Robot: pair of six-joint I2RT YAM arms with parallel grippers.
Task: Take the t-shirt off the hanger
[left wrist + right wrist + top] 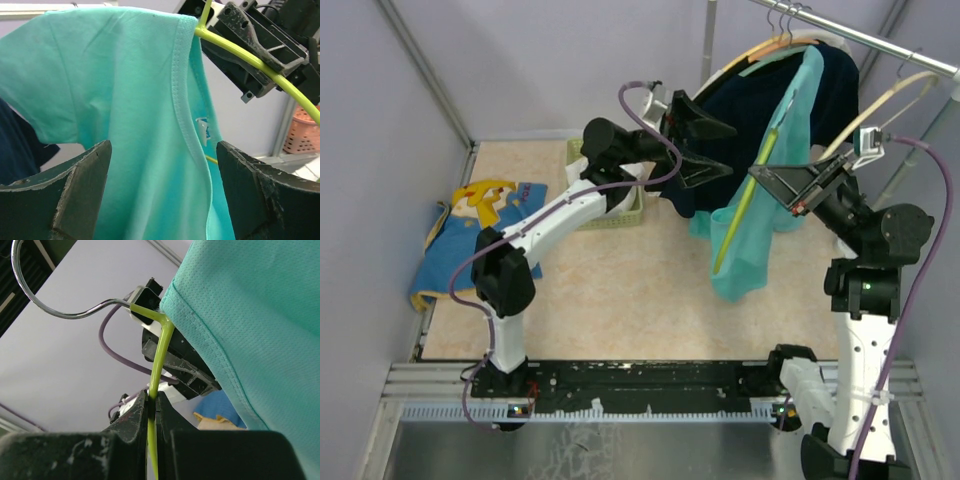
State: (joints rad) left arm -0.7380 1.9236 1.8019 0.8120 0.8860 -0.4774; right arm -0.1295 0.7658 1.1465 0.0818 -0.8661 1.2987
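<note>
1. The beige table carries a blue and yellow garment, lying crumpled at its left edge
2. The right gripper is clenched on the thin yellow-green plastic hanger. In the right wrist view both fingers press the hanger rod from either side, just below the bend where the chrome wire hook joins
3. The hanger is held above the table and tilted steeply, with its lower end towards the arms
4. The turquoise short-sleeved t-shirt is on the hanger. Its neckline sits at the hanger bend and its body hangs down clear of the table
5. The left gripper is released, jaws spread wide, and faces the t-shirt front just below the neckline. Contact with the fabric cannot be confirmed
6. A light green slatted basket stands on the table beneath the left forearm
7. A dark navy garment hangs behind the t-shirt from the metal rail at the far right
</note>
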